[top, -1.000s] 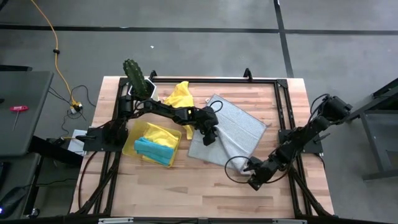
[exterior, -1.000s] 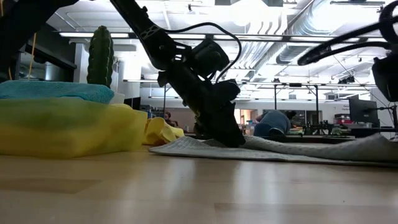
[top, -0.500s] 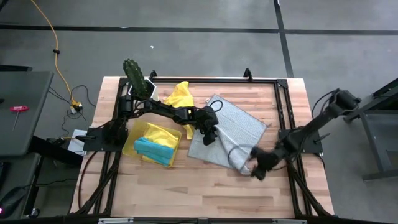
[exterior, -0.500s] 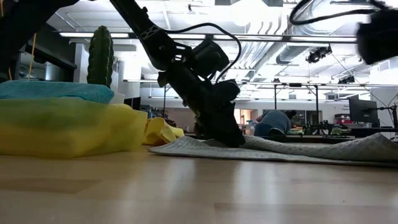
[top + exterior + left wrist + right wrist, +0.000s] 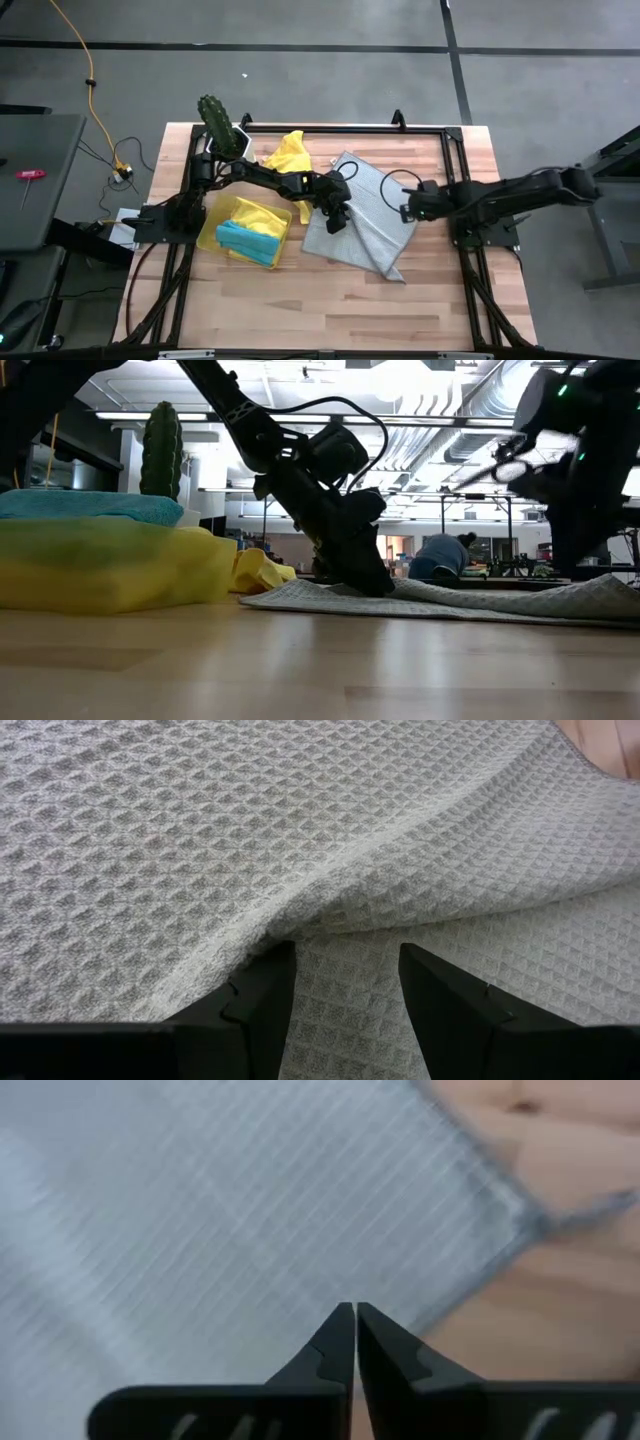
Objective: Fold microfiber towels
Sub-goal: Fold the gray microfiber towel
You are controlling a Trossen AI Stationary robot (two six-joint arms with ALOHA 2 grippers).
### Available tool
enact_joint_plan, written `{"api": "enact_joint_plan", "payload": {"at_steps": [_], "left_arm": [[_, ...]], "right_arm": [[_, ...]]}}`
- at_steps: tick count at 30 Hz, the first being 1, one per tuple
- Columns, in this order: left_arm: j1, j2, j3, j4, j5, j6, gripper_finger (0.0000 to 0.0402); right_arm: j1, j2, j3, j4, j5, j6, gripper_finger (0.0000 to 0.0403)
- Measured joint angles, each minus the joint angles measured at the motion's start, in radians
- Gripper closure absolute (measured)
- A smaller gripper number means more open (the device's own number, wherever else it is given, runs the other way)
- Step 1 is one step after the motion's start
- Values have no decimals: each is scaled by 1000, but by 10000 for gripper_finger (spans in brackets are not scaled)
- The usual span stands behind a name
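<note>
A grey waffle-weave towel (image 5: 365,215) lies partly folded on the middle of the wooden table; the low view shows it rumpled (image 5: 450,600). My left gripper (image 5: 335,218) comes slanting down onto the towel's left part, fingers apart (image 5: 345,1005). My right gripper (image 5: 408,208) hovers shut (image 5: 355,1320) over the towel's right edge with nothing in it. A crumpled yellow towel (image 5: 288,155) lies near the far edge. A turquoise towel (image 5: 245,243) and a yellow one (image 5: 258,215) rest in the tray. My left gripper stands with both fingertips (image 5: 262,995) down on the grey towel's left part, slanting down from the table's left side. A raised fold of the cloth (image 5: 300,925) runs up to the gap between the fingers. The towel lies on the table under them (image 5: 365,588).
A translucent yellow tray (image 5: 212,232) stands at the table's left. A cactus in a pot (image 5: 215,120) stands at the far left corner. A black frame rail (image 5: 350,128) runs along the far edge. Bare wood (image 5: 330,300) shows along the near edge.
My right gripper has swung from the table's near right corner toward the far edge and a little up, turning as it went, and now hangs over the grey towel's right edge. My left gripper has kept still on the towel.
</note>
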Motion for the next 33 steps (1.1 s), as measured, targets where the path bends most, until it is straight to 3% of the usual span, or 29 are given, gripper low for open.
{"api": "enact_joint_plan", "payload": {"at_steps": [9,17,23,33], "left_arm": [[-4,0,0,4,7,-42,229],[-8,1,0,-4,168,-64,229],[-13,2,0,-5,177,-64,229],[-9,-18,-1,-11,170,-63,229]], "right_arm": [[-149,182,-38,8,28,-23,402],[-279,301,-34,110,188,-2,402],[-425,320,-40,104,286,25,403],[-649,301,-1,136,336,-24,403]]}}
